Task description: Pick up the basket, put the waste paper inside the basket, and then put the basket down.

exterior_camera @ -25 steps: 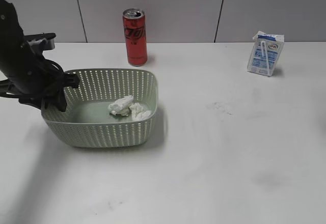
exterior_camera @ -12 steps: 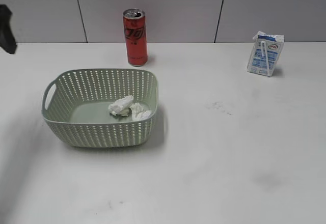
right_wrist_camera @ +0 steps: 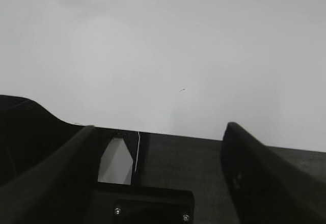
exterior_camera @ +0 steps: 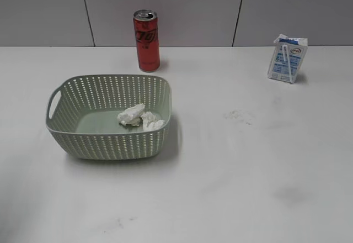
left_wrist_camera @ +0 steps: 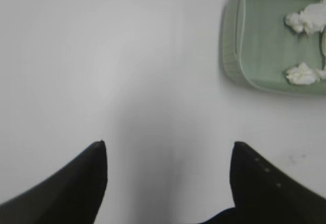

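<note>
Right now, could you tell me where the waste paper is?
In the exterior view, the waste paper lies inside the basket, left of centre, in front of the red can.

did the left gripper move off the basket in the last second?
Yes. A second ago it was at the basket's left handle; now it is out of the exterior view, gone left, while the red can stays put. The left wrist view shows the left gripper open over bare table.

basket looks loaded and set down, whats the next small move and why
Probably none beyond parking both arms. The basket sits flat on the table with the waste paper inside, and the left gripper is open, empty and clear of it.
</note>
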Motion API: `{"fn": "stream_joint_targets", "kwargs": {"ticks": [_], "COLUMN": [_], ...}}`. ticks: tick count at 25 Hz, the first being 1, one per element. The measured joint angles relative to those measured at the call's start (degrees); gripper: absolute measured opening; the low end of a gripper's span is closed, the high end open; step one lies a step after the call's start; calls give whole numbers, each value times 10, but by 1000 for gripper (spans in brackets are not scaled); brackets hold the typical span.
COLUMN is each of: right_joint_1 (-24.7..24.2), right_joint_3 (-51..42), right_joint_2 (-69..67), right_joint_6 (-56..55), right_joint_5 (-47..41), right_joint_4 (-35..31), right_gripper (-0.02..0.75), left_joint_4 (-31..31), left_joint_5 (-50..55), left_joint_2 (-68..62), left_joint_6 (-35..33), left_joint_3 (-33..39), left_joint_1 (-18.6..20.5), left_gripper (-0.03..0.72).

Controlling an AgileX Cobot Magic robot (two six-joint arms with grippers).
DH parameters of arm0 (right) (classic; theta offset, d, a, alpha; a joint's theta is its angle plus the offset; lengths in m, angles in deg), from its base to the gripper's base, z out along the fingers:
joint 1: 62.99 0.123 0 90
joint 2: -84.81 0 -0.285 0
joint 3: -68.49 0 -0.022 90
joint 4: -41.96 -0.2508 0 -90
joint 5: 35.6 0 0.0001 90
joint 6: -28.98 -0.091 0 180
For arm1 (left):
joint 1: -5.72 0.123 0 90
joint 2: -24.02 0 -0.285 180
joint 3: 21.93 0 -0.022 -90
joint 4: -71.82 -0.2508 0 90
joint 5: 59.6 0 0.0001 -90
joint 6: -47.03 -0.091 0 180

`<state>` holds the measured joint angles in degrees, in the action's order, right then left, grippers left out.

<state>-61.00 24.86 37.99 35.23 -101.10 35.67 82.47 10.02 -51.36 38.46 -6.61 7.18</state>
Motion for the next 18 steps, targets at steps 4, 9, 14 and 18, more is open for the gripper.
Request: {"fn": "stream_joint_targets", "kwargs": {"ticks": [4,9,14,18], "right_joint_1": [0,0,0,0], "right_joint_3": [-30,-43,-48,-48], "right_joint_2": [117,244,329,364], "right_joint_6": [0,0,-24,-28], "right_joint_5": [9,41,51,51], "right_joint_4": [0,1,22,25], "right_gripper": [555,556,556,555], "left_joint_4": [3,3,3,3], "left_joint_5": [2,-13,-46,-52], "left_joint_2": [107,261,438,561], "left_joint_6": [-3,-4,-5,-5], "left_joint_3": [102,218,285,294], "left_joint_1": [-1,-1,-1,-1], "left_gripper": [566,560,556,551]}}
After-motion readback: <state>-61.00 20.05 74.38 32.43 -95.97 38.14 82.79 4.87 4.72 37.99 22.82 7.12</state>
